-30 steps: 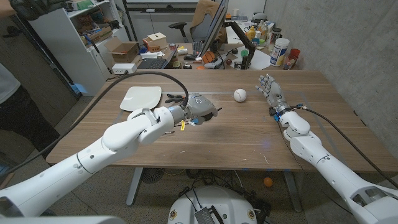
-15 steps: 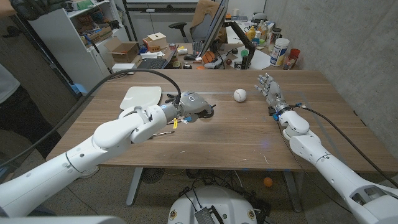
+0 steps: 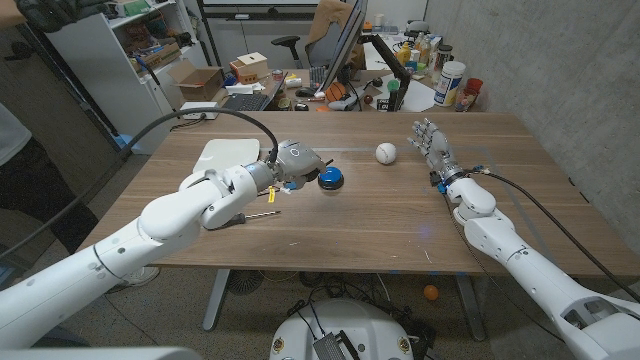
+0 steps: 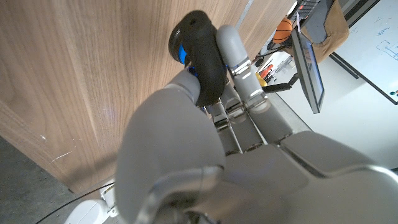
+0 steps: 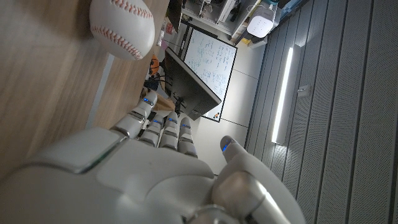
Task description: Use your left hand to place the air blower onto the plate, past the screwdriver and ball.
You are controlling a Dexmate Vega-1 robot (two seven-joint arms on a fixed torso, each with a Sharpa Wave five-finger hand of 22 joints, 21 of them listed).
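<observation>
The blue-and-black air blower (image 3: 329, 178), pinched in the left hand (image 3: 290, 163), hangs above mid-desk (image 3: 400, 230) beside the white plate (image 3: 218, 152), which holds nothing, while the right hand (image 3: 432, 140) stands open-fingered.

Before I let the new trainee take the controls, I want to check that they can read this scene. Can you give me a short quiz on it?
1. True or false: the left hand holds the blower.
2. Which is nearest the right hand? A) the plate B) the ball C) the screwdriver
3. Fill in: in the head view, the screwdriver lies on the table just beside the left ____.

Key
1. True; the fingers are wrapped around its black body in the left wrist view.
2. B
3. forearm
</observation>
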